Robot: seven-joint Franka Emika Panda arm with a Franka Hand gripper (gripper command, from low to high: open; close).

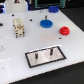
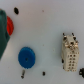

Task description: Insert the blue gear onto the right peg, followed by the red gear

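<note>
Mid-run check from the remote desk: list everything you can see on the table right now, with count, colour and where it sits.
blue gear: one, bright blue, lying flat on the white table, far side, to the exterior view's left of the red gear.
red gear: one, bright red, flat on the table, toward the exterior view's right.
silver plate: one, pale silver with black rim, near side of the table.
pegs: two, dark grey, upright on the plate; the right peg is bare, so is its twin.
cream connector block: one, cream with dark marks, toward the exterior view's left.
table: one, white.
pincer: dark green finger at the left edge of the wrist view.
</note>
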